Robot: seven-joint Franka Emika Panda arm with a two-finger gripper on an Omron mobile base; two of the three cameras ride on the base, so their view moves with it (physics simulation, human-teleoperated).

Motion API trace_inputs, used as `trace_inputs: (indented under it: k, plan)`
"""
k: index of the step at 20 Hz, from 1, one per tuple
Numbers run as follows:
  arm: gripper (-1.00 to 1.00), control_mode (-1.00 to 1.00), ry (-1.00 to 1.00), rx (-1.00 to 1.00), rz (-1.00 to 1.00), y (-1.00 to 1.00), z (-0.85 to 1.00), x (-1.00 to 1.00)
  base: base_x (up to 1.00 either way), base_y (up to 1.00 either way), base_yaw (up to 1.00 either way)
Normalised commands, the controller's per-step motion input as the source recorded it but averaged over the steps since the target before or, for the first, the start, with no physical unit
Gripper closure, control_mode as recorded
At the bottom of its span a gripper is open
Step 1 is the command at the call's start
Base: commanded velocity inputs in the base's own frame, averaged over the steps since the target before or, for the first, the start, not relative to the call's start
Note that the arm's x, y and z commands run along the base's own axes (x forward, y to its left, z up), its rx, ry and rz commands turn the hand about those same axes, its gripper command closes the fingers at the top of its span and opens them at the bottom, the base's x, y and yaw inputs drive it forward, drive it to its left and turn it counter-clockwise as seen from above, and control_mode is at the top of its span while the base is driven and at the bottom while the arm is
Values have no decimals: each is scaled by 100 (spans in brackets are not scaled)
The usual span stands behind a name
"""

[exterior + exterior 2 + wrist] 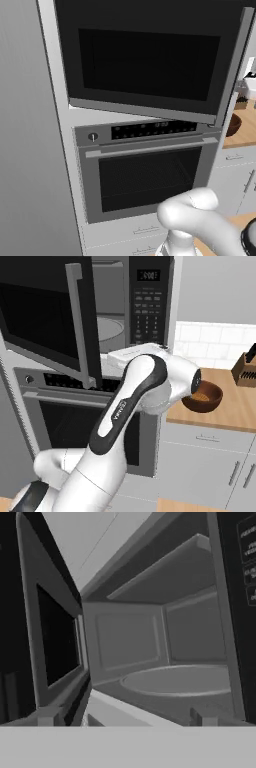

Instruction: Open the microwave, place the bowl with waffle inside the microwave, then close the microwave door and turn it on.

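Black and glossy, the microwave door (50, 321) stands swung open to the left, its slim silver handle (82, 321) upright along the free edge. In the left base view the same door (150, 60) covers the front of the microwave and hangs out over the silver-fronted oven (145, 170) below. Behind it the microwave (150, 301) shows its grey cavity (165, 642) with the round turntable (175, 679) lying flat on the floor, and the keypad panel (147, 311) with a small display sits to the right of the opening.

The gripper (125, 719) is at the mouth of the cavity, looking in. Its two fingertips (47, 717) rise only as small grey stubs at the bottom of the hand view, set far apart, so the fingers look spread with nothing between them, though so little of them shows that this is hard to be sure of.

The reddish-brown bowl (202, 397) sits on the wooden counter (235, 406) to the right of the oven, near the arm's (125, 406) white elbow and well apart from the gripper. A knife block (246, 370) stands farther right on the counter.
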Motion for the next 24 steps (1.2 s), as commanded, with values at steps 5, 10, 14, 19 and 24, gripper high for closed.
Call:
trace_inputs:
  k: [5, 10, 14, 19, 24]
  plan:
    - [-100, -100, 0, 9, 46, 0, -1, 63, 0, 0, 0]
    - [-100, -100, 0, 6, 38, 8, 0, 23, 0, 0, 0]
    - [-100, -100, 0, 0, 29, 43, 0, -14, 0, 0, 0]
    - [-100, -100, 0, 0, 19, 53, 0, -55, 0, 0, 0]
    - [-100, -100, 0, -2, 7, 74, 0, -73, 0, 0, 0]
